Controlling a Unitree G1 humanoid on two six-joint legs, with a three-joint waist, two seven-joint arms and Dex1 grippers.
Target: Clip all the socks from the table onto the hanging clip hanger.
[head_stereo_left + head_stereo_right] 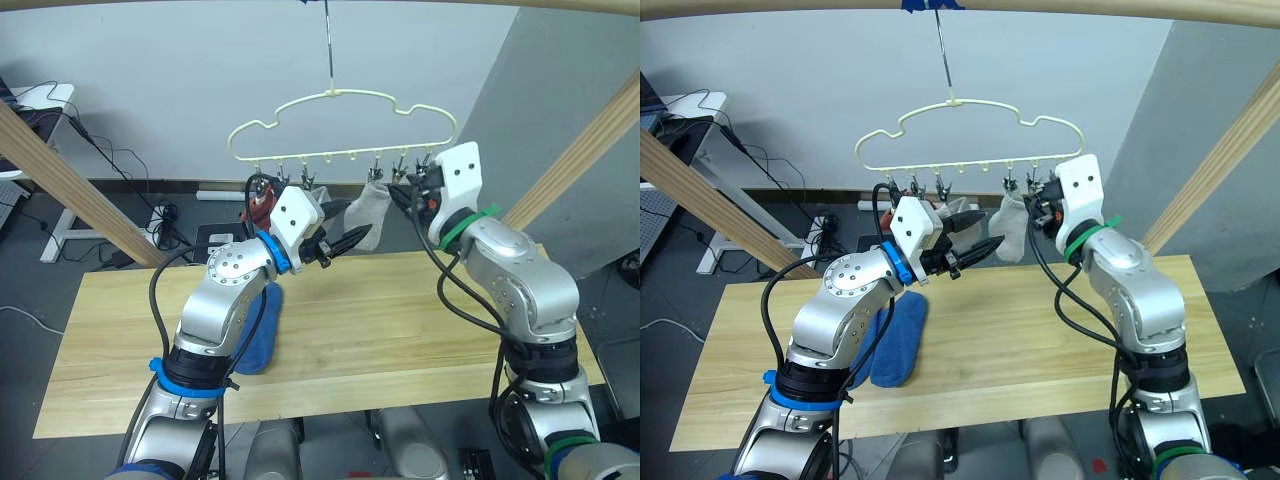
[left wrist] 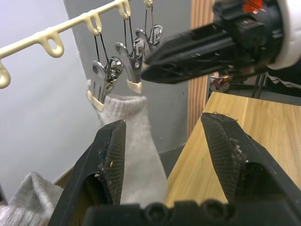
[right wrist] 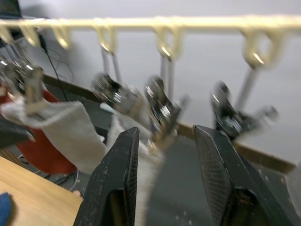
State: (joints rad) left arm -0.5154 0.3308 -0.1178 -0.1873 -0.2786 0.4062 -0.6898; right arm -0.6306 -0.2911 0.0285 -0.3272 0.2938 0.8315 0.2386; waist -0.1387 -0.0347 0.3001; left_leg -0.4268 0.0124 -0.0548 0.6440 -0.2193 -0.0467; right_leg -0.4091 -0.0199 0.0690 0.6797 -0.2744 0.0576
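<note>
Black fingers of the left end effector (image 1: pixel 975 247) stand spread with nothing between them, raised above the tabletop (image 1: pixel 1040 340) and aimed toward the hanging grey sock (image 1: pixel 1010 228). In the left wrist view the sock (image 2: pixel 136 141) shows between and beyond the two fingers, its ribbed cuff caught in a metal clip (image 2: pixel 99 84); I cannot tell whether a fingertip touches the fabric. More grey fabric (image 2: pixel 28 197) lies low at that view's edge.

Right end effector (image 1: pixel 408 190): raised just under the right end of the clip hanger (image 1: pixel 340 96), fingers apart, empty. Its wrist view looks between the fingers at a row of metal clips (image 3: pixel 162 110) dangling from the pale yellow bar (image 3: pixel 141 22); one clip (image 3: pixel 28 87) pinches a light grey sock (image 3: pixel 66 129), and grey fabric hangs below the middle clips, blurred.

Clip hanger: thin pale yellow wire, wavy top, metal hook (image 1: pixel 328 45) up to a wooden pole (image 1: pixel 1040 8).

Rust red sock (image 1: pixel 262 208) hangs at the hanger's left side, behind the left arm, partly hidden.

Blue sock (image 1: pixel 898 340) lies flat on the light wood tabletop, beside the left forearm, well below both end effectors.

Slanted wooden poles (image 1: pixel 70 185) flank the tabletop.
</note>
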